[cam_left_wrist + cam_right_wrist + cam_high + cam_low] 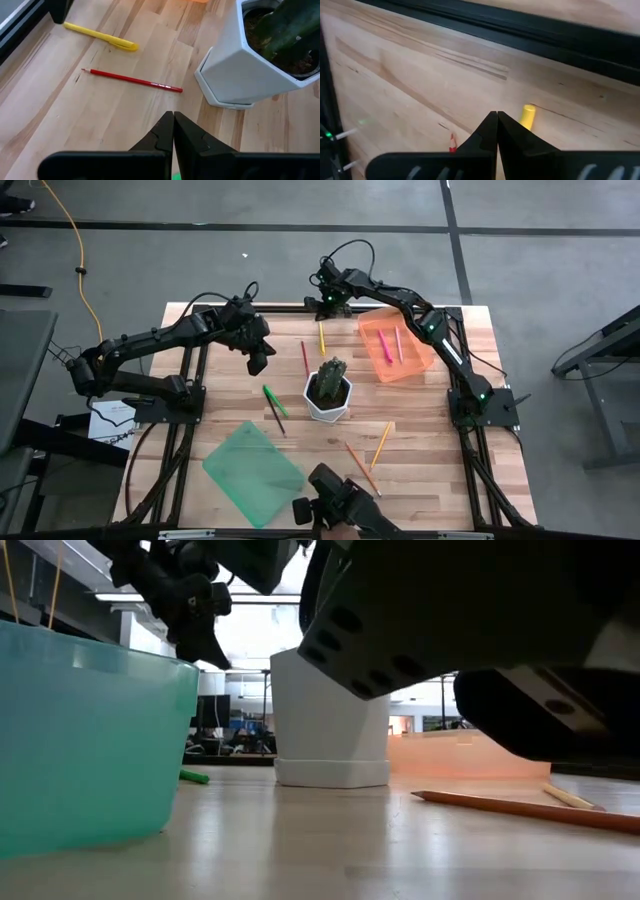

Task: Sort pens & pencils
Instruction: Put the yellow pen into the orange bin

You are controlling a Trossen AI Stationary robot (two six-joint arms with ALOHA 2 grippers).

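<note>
A: Where's the thin red wooden pencil [132, 80]?

B: On the table [420, 455], at eleven o'clock from the white potted cactus [328, 392], long axis twelve-to-six, beside the yellow plastic pen [322, 338].

A: Nearer arm?

B: Probably the right gripper, low beyond its far end, fingers pressed together, empty. Left gripper, also closed, hangs at nine o'clock of the pencil.

A: Any lettering?

B: None legible.

— What colours lie on the pale striped wooden table [420, 430]?
— A translucent orange tray [425, 363] holding two pink sticks [385, 346], a translucent green tray [253, 472], a white faceted pot [235, 75] with a dark green plant [329, 377].
— And the loose sticks?
— A yellow pen [100, 36], a thin red pencil [132, 80], a green pen [273, 399].
</note>
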